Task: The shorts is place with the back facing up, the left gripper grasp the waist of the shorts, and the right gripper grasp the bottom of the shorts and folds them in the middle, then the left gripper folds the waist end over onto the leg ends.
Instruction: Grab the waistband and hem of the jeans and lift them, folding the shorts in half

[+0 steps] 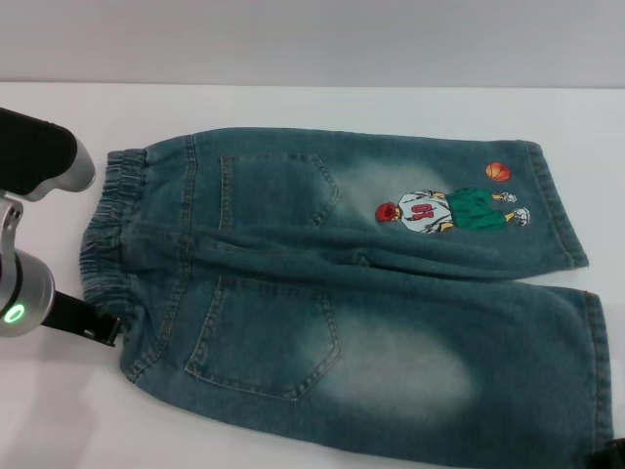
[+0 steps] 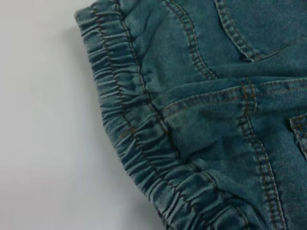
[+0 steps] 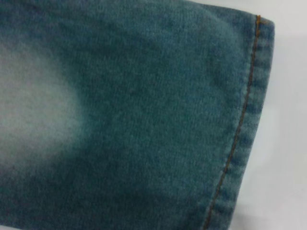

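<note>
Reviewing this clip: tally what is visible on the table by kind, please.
Denim shorts: 1
Back patch pockets: 2
Cartoon player print: 1
Orange ball print: 1
Left gripper, at the waist: 1
Total: 6

Only marking seen: cartoon basketball-player print (image 1: 451, 211) on the far leg of the shorts (image 1: 342, 293), well away from the left end effector (image 1: 103, 328). Red characters on the figure's white jersey, looks like a number, too small to read for certain. Orange ball (image 1: 498, 172) beside it, no lettering. No legible labels or brand tags in either wrist view.
</note>
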`<state>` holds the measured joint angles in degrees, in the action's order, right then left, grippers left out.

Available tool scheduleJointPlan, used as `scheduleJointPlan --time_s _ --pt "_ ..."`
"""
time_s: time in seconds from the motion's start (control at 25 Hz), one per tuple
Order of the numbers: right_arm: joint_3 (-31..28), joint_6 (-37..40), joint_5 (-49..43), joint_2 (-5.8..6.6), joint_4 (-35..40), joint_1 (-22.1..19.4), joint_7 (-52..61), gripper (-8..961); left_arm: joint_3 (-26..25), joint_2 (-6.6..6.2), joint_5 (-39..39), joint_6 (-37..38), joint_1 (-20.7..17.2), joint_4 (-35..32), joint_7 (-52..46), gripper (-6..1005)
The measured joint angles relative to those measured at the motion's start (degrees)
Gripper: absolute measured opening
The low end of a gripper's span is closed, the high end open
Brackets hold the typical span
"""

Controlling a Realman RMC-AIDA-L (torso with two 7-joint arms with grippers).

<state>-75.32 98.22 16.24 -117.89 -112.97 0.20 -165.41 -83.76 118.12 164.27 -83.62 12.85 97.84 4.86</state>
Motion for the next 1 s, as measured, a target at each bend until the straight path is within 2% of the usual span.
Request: scheduleJointPlan --time_s 0.36,1.0 --pt "0.5 -1.8 0.4 -0.42 0.5 -0.1 0.0 608 0.1 0.00 -0.1 0.2 0.1 -0.1 0.1 1" --pt "0.7 -3.1 0.4 -0.38 2.2 0.1 0.0 607 0.1 0.00 -0.4 0.3 0.3 -0.2 0.5 1"
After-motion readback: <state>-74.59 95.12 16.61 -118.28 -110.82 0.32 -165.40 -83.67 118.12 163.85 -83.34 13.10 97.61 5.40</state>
